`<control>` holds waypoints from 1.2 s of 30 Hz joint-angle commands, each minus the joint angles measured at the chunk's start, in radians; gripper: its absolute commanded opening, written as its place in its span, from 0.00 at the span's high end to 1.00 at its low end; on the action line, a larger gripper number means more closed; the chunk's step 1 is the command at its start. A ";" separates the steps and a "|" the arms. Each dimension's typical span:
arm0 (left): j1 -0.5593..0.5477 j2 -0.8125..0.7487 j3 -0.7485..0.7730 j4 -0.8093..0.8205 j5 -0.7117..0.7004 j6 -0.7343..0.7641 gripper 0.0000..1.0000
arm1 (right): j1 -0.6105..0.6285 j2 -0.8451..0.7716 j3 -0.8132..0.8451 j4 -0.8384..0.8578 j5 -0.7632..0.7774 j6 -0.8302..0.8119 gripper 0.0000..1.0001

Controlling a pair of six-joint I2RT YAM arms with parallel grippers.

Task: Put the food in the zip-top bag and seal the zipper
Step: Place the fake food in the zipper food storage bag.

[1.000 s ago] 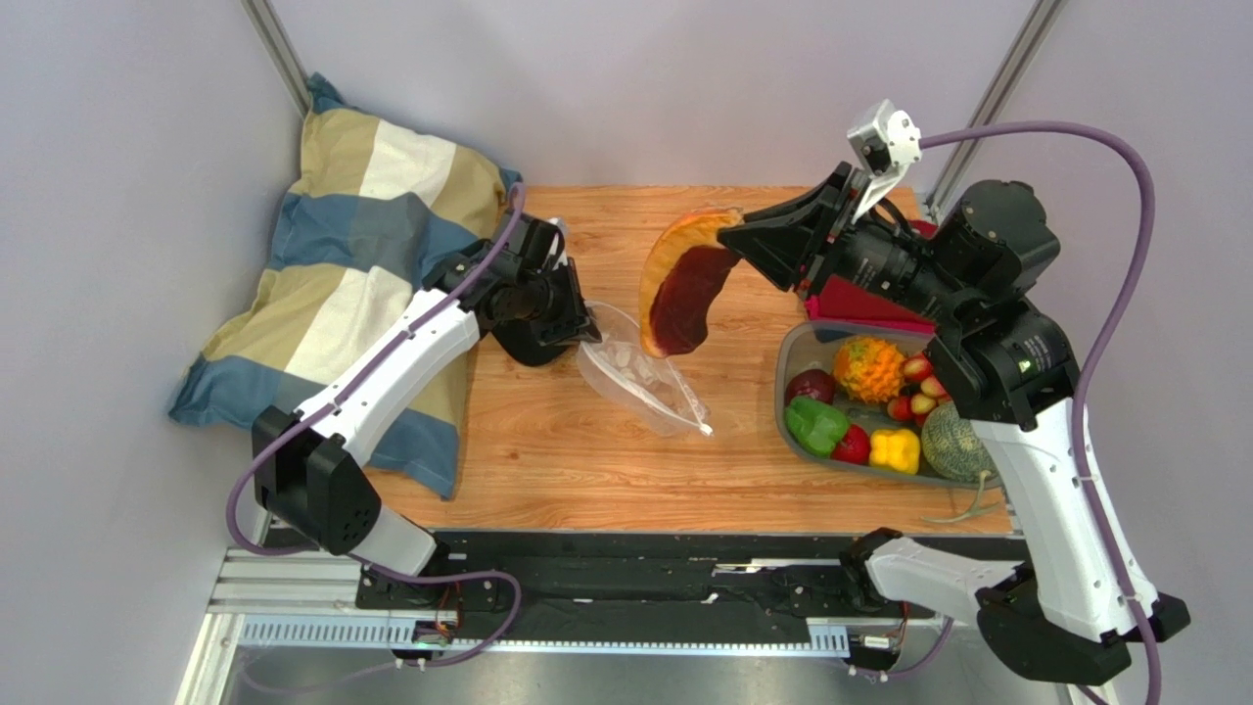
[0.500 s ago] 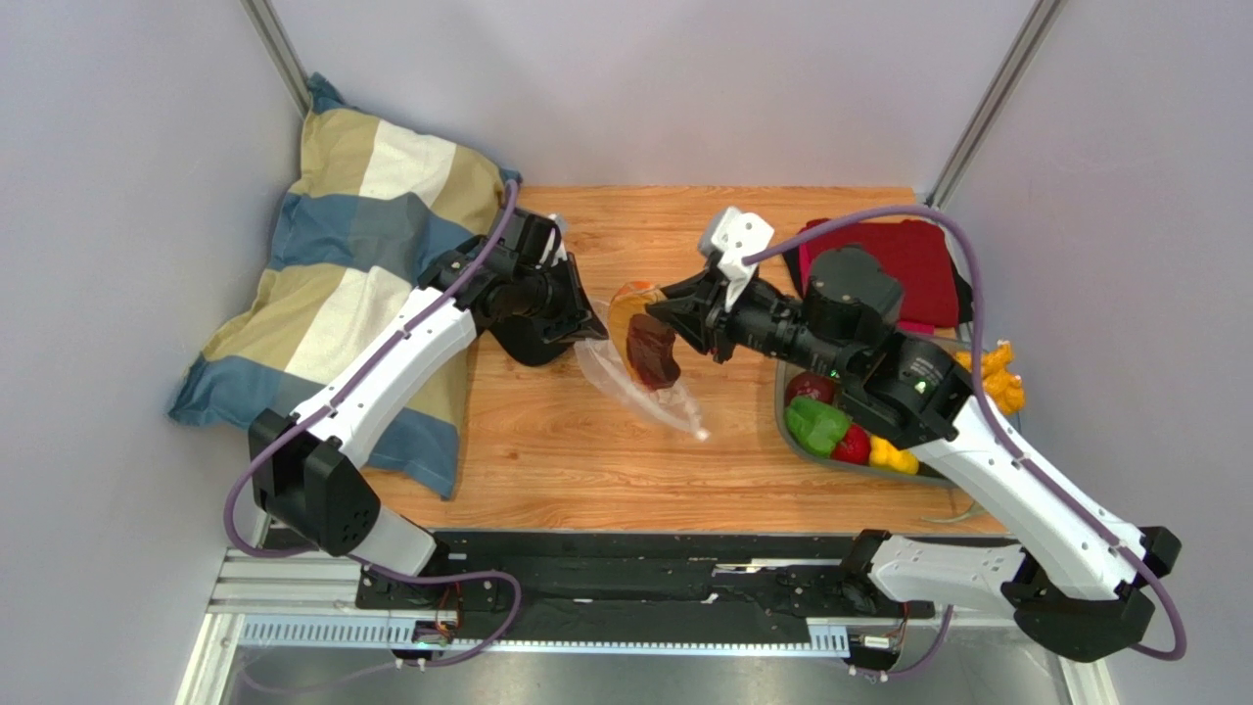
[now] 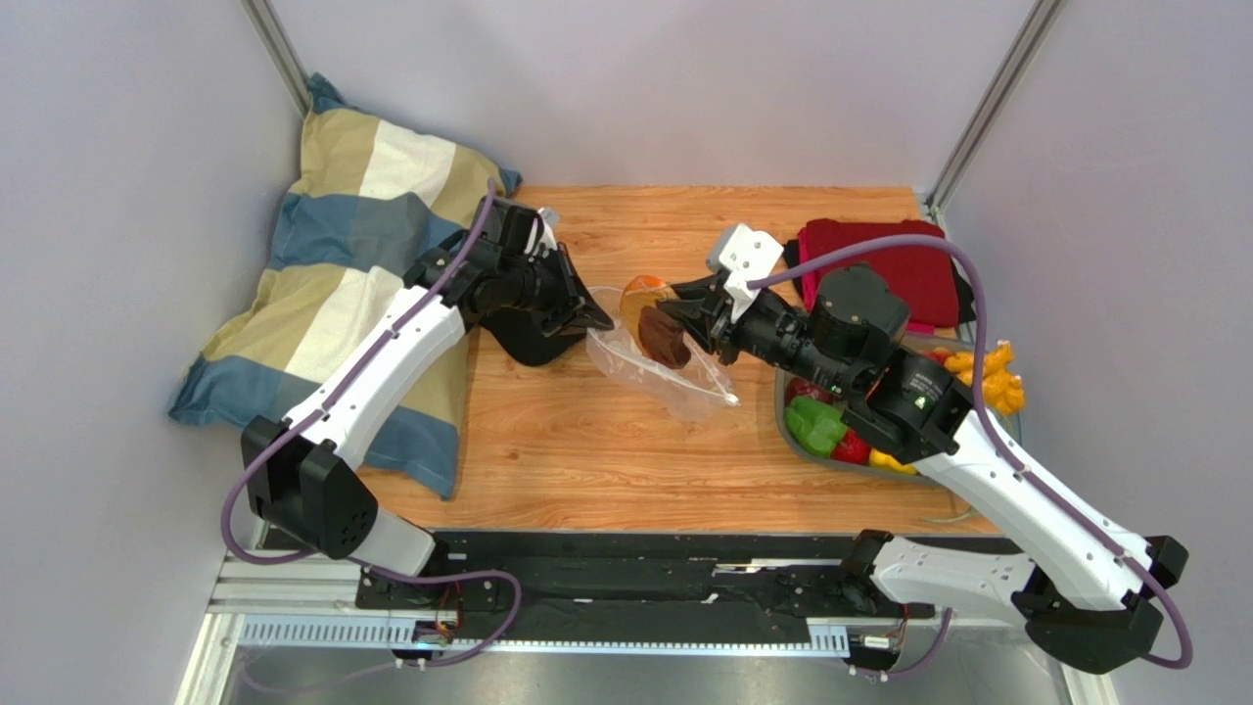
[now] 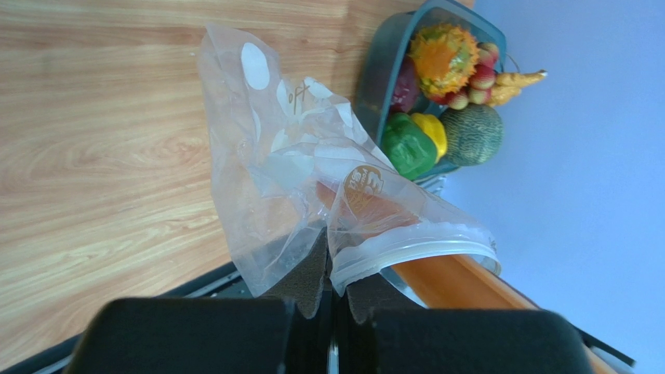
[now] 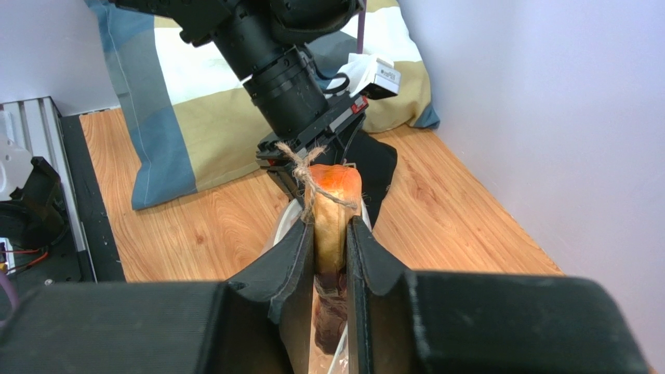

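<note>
Most food (image 4: 407, 146) is sitting in the tray (image 4: 373, 74) by the table's (image 3: 588, 456) right edge. Mid-table, the left gripper (image 4: 332, 263) is pinching the bag's (image 3: 669, 385) unsealed zipper (image 4: 406, 251) tightly; the right gripper (image 5: 332, 234) is clamping an orange piece (image 5: 334, 187), seemingly partly inside.

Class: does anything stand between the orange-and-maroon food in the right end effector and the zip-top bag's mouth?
Nothing visible does. The left end effector pinches the zip-top bag at its rim, holding the mouth open, and the food in the right end effector sits right at that opening.
</note>
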 commanded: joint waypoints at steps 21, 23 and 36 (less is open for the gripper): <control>0.007 -0.109 -0.085 0.151 0.279 -0.222 1.00 | 0.017 0.126 -0.107 -0.325 -0.173 -0.189 1.00; 0.007 -0.124 -0.096 0.149 0.275 -0.222 1.00 | -0.007 0.174 -0.088 -0.352 -0.188 -0.181 1.00; 0.007 -0.255 -0.226 -0.041 0.062 -0.285 1.00 | -0.116 0.357 0.113 -0.401 -0.193 -0.120 0.98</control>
